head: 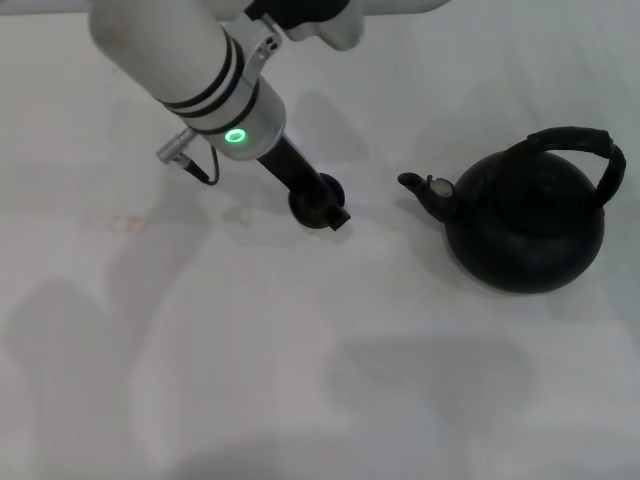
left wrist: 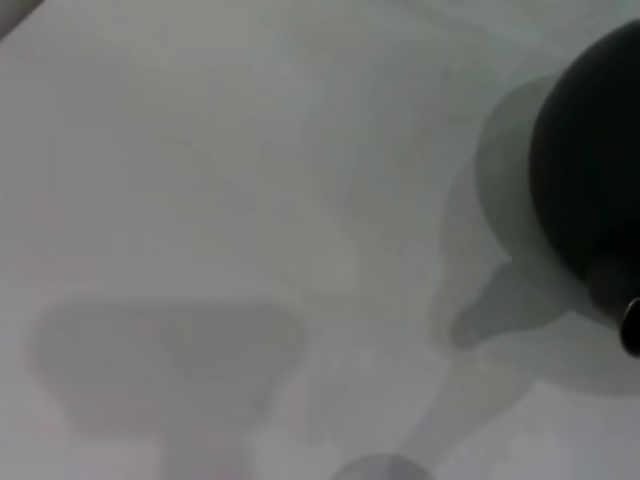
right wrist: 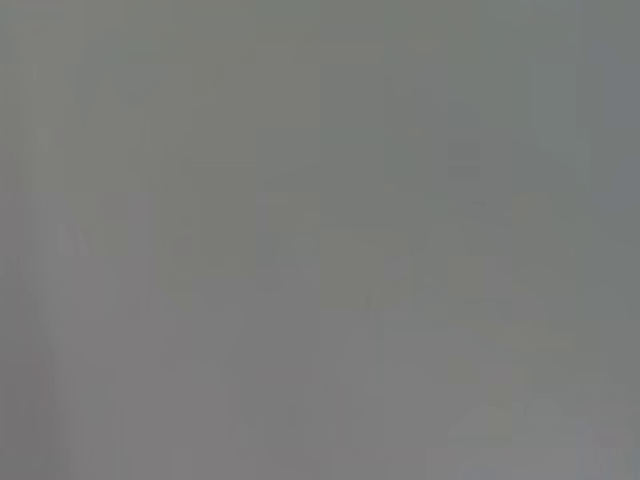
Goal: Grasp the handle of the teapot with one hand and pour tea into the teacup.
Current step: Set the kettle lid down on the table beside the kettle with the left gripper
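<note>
Teapot (head: 525, 225): round, matte black, standing upright on the white bench (head: 300, 380) toward its right edge, spout aimed toward the middle. Handle (head: 580, 145): ribbed black hoop arched over the lid, ungrasped. Teacup (head: 318, 200): small, black, near the bench's middle, well apart from the spout, largely covered by the left gripper (head: 322, 205). Left gripper: lowered at the cup; whether its jaws are released or clenched cannot be told. Right gripper: not seen in any view. Step in hand, by judgement: positioning the cup, nothing poured. Next move calls for the left gripper to finish with the cup and come clear of it, then for a gripper to reach the hoop, close round it, then lift and tip the spout over the cup.
</note>
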{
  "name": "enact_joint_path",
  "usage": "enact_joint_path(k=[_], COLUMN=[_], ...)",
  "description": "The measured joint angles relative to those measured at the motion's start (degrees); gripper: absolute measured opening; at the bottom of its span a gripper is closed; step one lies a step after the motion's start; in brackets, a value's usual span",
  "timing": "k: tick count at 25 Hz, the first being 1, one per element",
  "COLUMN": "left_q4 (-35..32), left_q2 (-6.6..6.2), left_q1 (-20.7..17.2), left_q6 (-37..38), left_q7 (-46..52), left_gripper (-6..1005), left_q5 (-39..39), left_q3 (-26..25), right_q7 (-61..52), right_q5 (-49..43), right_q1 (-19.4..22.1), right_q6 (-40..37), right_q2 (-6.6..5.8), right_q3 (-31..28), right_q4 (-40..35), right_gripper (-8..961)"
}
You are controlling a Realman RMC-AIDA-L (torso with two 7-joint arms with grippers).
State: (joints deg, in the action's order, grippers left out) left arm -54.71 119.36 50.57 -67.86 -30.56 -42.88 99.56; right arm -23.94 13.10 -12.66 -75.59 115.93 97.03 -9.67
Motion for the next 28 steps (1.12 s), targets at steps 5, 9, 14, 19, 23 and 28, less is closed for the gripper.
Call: enact_joint_path(k=[5, 9, 14, 19, 23, 28], left_q4=[0.1, 0.5, 2.7, 3.8, 3.7, 4.6], left_q2=[0.09, 0.21, 0.14, 0.11, 0.03, 0.03], left_q1=[-0.1, -0.3, -0.1, -0.1, -0.2, 0.2], left_q6=[1.7, 2.5, 3.0, 4.1, 4.1, 4.5], left_q7=[-0.2, -0.2, -0.3, -0.4, -0.4, -0.4], left_gripper=[701, 701, 703, 709, 714, 720], left_q5=[-2.1, -2.8, -3.9, -4.0, -4.2, -4.3], left_q3=[2.8, 4.2, 4.5, 4.5, 4.6, 5.5], right_q7=[0.0, 0.0, 0.1, -0.1, 0.0, -0.1], right_q5=[0.0, 0.0, 0.0, 0.0, 0.0, 0.0], right_q1=[0.0, 0.0, -0.1, -0.2, -0.2, -0.2], right_q6=[0.0, 0.0, 0.1, 0.3, 0.5, 0.5], right_q2=[0.00, 0.00, 0.00, 0.00, 0.00, 0.00], right_q3=[0.0, 0.0, 0.0, 0.0, 0.0, 0.0], right_q4=[0.0, 0.0, 0.0, 0.0, 0.0, 0.0], right_gripper=[873, 873, 873, 873, 873, 872])
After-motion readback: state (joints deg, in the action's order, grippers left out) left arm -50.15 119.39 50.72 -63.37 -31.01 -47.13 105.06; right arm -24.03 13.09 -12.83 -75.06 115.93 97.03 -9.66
